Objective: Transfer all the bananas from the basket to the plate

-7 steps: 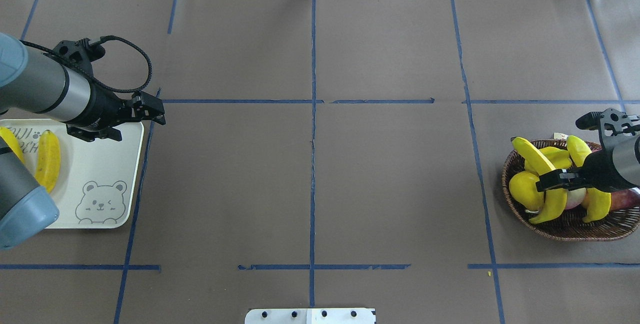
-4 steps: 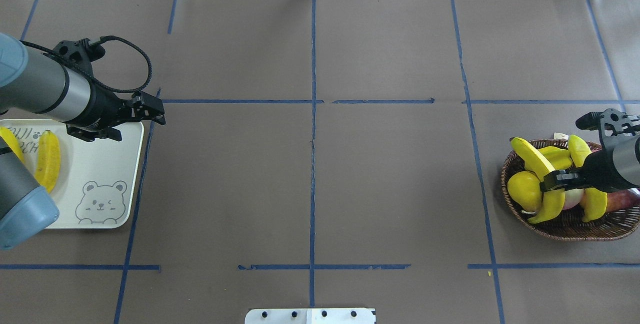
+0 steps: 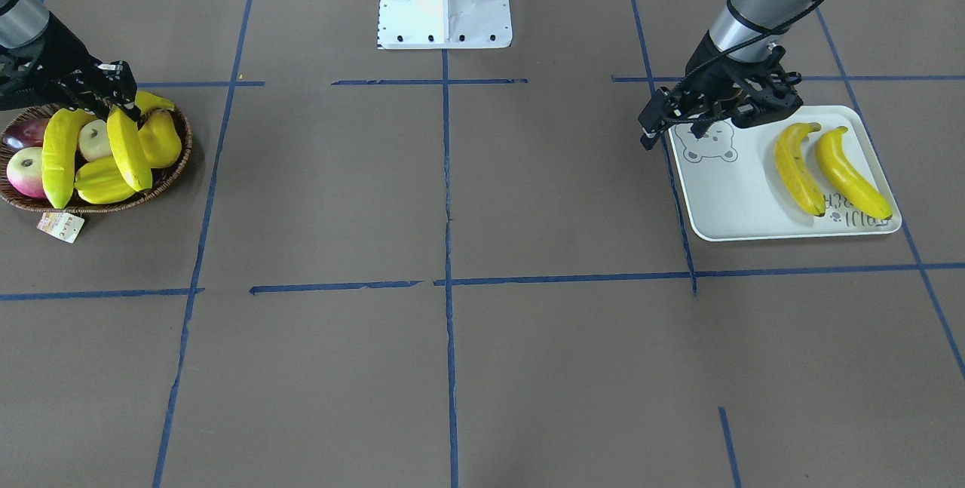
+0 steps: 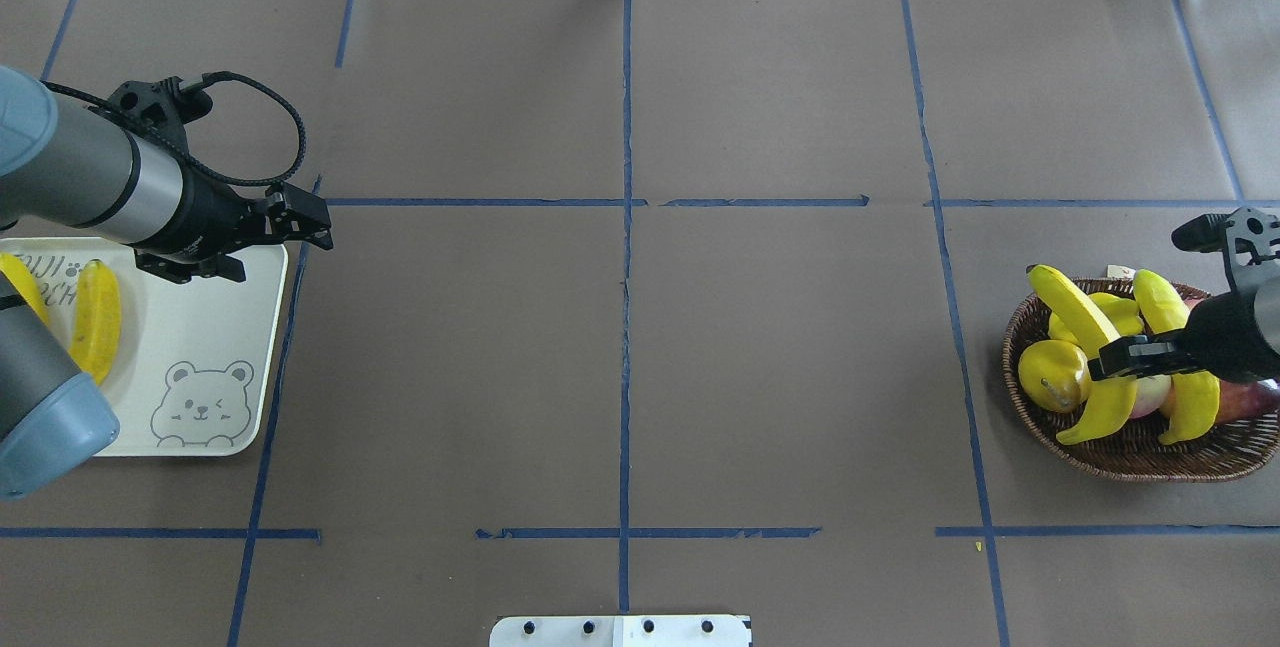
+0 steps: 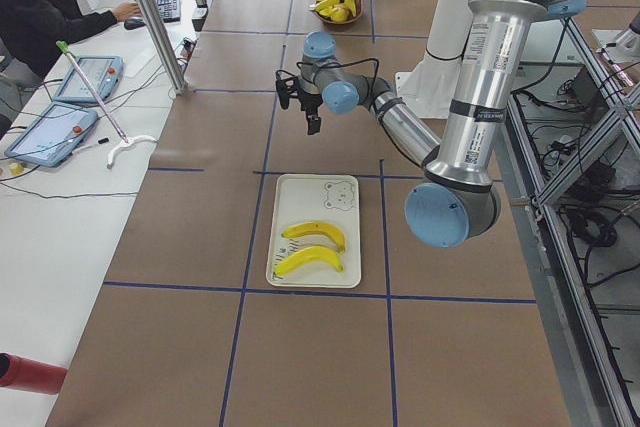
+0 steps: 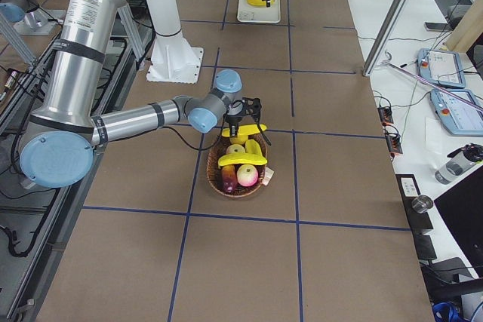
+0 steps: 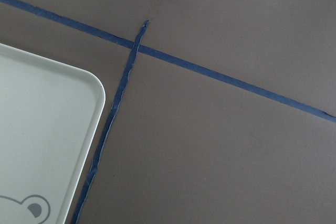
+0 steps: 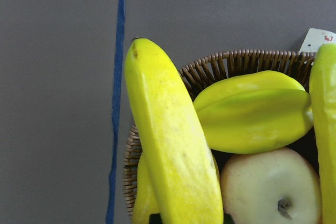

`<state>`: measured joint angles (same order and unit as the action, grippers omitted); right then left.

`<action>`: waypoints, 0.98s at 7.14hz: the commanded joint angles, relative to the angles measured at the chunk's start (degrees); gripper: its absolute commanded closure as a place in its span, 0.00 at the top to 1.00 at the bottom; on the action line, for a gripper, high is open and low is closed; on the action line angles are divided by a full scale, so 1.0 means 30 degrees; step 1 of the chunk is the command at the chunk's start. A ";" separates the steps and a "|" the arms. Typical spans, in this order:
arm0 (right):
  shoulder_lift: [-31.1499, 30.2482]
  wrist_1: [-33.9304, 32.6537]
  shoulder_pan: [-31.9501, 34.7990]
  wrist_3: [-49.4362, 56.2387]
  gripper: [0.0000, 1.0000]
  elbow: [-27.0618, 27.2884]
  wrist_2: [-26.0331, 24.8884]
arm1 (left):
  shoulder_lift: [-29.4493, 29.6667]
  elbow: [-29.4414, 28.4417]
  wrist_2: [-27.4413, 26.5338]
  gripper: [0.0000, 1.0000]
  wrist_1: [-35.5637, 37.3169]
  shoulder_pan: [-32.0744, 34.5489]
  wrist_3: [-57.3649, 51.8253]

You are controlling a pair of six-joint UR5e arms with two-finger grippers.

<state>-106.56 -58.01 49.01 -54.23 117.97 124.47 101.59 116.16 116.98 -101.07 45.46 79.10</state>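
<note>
Front-facing: the right gripper (image 3: 119, 96) is over the basket (image 3: 175, 169), clamped near mid-length on the held banana (image 3: 127, 147). The banana's long axis runs from the basket's robot-side rim to its operator-side rim. The second banana (image 3: 57, 158) lies in the basket, roughly parallel. Well apart from the basket we log the plate (image 3: 724, 201). It carries the nearer banana (image 3: 796, 168) and the farther banana (image 3: 850, 175) side by side, on the same robot-to-operator axis. The left gripper (image 3: 650, 126) hangs over the plate's basket-facing edge.

Overhead: the held banana's operator-side tip overhangs the basket rim.

Right wrist: that tip points out past the basket rim. A starfruit (image 8: 252, 106) lies just beside the banana, inside the basket.

Left wrist: the fingers are out of frame, so we cannot tell the left jaw spacing.
</note>
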 commanded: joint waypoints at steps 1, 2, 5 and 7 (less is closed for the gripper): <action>-0.0076 0.0029 0.2431 0.0000 0.03 0.1160 0.2530 | 0.0002 0.0010 0.0029 0.99 0.0000 -0.0008 0.0000; 0.0330 0.0029 0.3081 -0.0029 0.03 0.1456 0.3442 | 0.0031 0.0010 0.0030 0.99 0.0000 -0.0037 0.0000; 0.5762 -0.0234 0.1956 -0.2994 0.01 0.0176 0.3335 | 0.2018 -0.0341 0.0088 0.99 -0.0319 -0.1496 0.1481; 0.8263 -0.0264 -0.0794 -0.6227 0.01 -0.0034 0.1356 | 0.3164 -0.0747 0.0118 0.99 -0.3111 -0.1967 0.4201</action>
<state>-86.63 -58.69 51.63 -67.24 118.36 132.37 109.34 114.92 117.29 -104.60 40.78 86.36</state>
